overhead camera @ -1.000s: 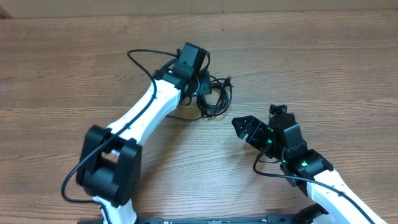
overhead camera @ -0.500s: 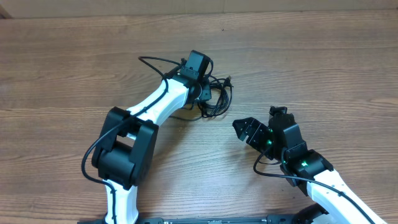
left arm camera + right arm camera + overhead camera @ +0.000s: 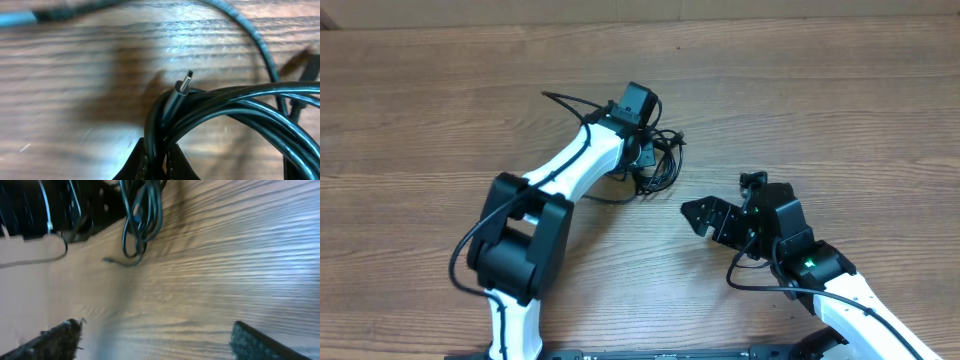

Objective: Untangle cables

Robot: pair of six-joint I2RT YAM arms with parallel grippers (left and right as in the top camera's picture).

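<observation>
The cables lie as one tangled black bundle on the wooden table, just right of my left gripper. In the left wrist view the looped strands fill the lower right, and a small metal plug sticks up from them. My left gripper is shut on a few strands at the bundle's left side. My right gripper stands wide open to the lower right of the bundle, apart from it. Its view shows the cables hanging at the top and bare wood between its fingers.
The left arm's own thicker black wire arcs over the table behind its wrist. The wooden tabletop stretches around both arms. A loose cable end lies on the wood below the bundle in the right wrist view.
My left gripper has shut on the strands, and the bundle has shifted slightly left. My right gripper has moved left toward the bundle and opened wider.
</observation>
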